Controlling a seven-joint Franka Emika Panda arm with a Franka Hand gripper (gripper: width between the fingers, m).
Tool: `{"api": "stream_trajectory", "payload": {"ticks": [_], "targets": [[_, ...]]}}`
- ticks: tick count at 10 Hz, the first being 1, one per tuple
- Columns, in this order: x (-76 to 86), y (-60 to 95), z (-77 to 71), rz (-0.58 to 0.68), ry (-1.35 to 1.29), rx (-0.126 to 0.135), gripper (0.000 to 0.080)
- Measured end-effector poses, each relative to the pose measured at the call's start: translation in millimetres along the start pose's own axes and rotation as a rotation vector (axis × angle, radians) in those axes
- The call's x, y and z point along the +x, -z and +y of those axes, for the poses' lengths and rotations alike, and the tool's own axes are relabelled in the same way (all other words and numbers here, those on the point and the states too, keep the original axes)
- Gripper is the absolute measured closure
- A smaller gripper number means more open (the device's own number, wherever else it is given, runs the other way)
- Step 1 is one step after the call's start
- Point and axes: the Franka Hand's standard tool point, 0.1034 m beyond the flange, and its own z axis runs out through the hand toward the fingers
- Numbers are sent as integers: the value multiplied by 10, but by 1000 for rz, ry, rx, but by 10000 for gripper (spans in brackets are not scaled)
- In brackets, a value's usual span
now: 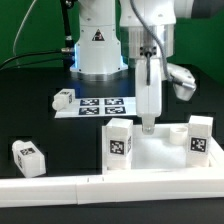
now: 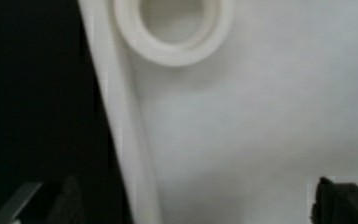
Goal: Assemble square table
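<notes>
A matte black work surface (image 1: 35, 110) lies under soft, even light, and behind it a green backdrop (image 1: 20, 22) shows at both upper corners of the exterior view, crossed by dark cables (image 1: 40, 52).

White tabletop (image 1: 165, 152); white legs (image 1: 27, 152) with black-and-white square tags (image 1: 120, 146)
</notes>
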Motion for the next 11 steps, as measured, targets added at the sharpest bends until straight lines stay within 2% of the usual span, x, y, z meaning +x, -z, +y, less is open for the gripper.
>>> {"api": "stream_trajectory", "payload": {"ticks": [1, 2, 4, 5, 6, 7, 8, 9, 10, 11], "targets": [[-25, -87, 106, 14, 1, -10, 151], [-76, -136, 183, 26, 5, -5, 151], [-108, -161, 199, 30, 21, -6, 179], [-109, -164, 202, 31, 22, -6, 361], [-110, -165, 203, 31, 25, -6, 361], [-109, -165, 203, 31, 27, -6, 545], [-109, -165, 203, 31, 28, -6, 681], [-114, -165, 202, 30, 33, -6, 681], [-112, -164, 202, 30, 33, -6, 747], [-113, -164, 201, 30, 42, -6, 747]]}}
